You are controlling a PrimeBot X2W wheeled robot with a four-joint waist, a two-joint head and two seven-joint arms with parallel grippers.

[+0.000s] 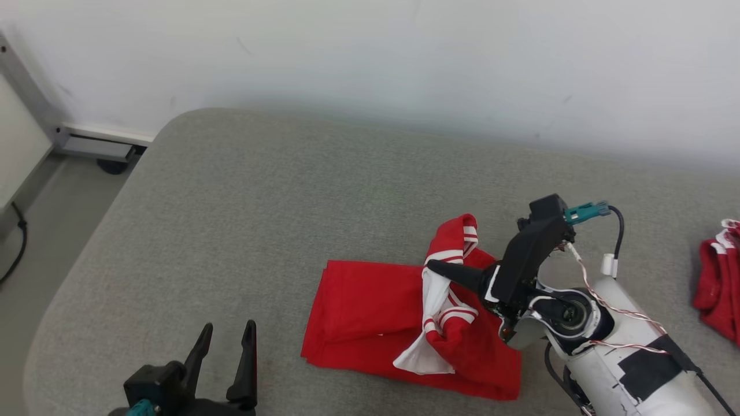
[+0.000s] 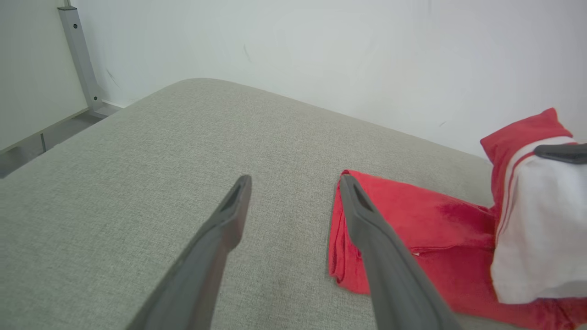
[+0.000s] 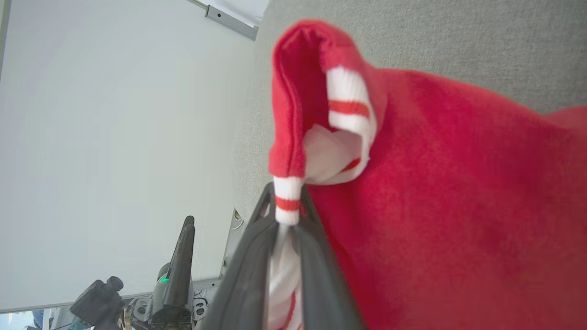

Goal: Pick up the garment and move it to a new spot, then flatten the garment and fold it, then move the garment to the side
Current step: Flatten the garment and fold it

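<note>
Head view looks down on a grey fabric-covered surface (image 1: 260,202) that runs up to a pale wall (image 1: 404,58). The garment (image 1: 370,312), red with white trim striped in red, lies on this surface right of the middle and toward the near edge. Most of its red body rests flat in a rough rectangle. Its right part is bunched and raised, with a white inner face turned outward.

The right gripper (image 1: 432,267) reaches in from the lower right, its fingers pointing left across the raised part. In the right wrist view the right gripper (image 3: 286,215) has its two dark fingers pressed together on a white striped cuff of the garment (image 3: 458,206). The trim runs down between them, and a red fold with a second striped band arches above the fingertips.

The left gripper (image 1: 228,329) sits at the lower left, apart from the cloth, its fingers spread wide and holding nothing. In the left wrist view the left gripper (image 2: 296,181) hangs above the grey surface with bare fabric between its fingers. The garment (image 2: 412,215) lies just beyond and to the right of its right-hand finger. That finger does not touch the cloth.

A second red and white piece of clothing (image 1: 717,283) lies crumpled at the far right edge of the surface, well apart from the garment. A grey metal frame post (image 1: 29,98) stands at the upper left against the wall. A dark cable (image 1: 17,242) trails on the floor beside the surface.
</note>
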